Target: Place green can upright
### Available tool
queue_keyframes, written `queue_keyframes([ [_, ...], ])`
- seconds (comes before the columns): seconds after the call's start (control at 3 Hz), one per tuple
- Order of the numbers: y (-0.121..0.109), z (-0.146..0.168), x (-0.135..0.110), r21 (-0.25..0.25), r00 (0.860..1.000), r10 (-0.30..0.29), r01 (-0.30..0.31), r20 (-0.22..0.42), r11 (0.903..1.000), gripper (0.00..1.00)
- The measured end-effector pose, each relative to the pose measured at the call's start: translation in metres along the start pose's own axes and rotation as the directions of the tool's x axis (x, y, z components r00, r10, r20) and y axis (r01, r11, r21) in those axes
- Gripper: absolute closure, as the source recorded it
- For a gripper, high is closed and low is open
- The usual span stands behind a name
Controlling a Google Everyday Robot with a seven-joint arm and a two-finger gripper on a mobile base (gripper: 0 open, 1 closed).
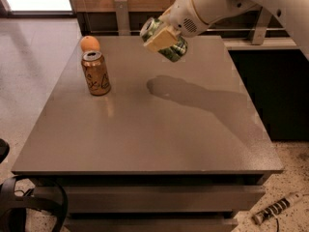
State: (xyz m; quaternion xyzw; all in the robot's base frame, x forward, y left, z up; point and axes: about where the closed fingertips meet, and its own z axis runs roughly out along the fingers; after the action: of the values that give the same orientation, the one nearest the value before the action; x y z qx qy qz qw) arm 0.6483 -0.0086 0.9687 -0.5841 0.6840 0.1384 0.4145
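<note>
The green can has a mottled green label and a silver top. It hangs tilted in the air above the far middle of the grey table, its top pointing up and to the left. My gripper is shut on the can, with a pale finger pad across its side. The white arm reaches in from the upper right. Its shadow falls on the table below.
A copper-brown can stands upright at the table's far left, with an orange right behind it. A wooden wall and metal rail run behind the table. A cable and a tool lie on the floor.
</note>
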Motion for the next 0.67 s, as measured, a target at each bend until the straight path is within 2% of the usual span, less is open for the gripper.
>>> queue_keyframes([
  [0.33,0.014,0.009,0.007,0.059,0.98,0.042,-0.055,0.193,0.9968,1.0],
  [0.67,0.006,-0.004,0.019,0.153,0.935,0.077,-0.138,0.348,0.9787,1.0],
])
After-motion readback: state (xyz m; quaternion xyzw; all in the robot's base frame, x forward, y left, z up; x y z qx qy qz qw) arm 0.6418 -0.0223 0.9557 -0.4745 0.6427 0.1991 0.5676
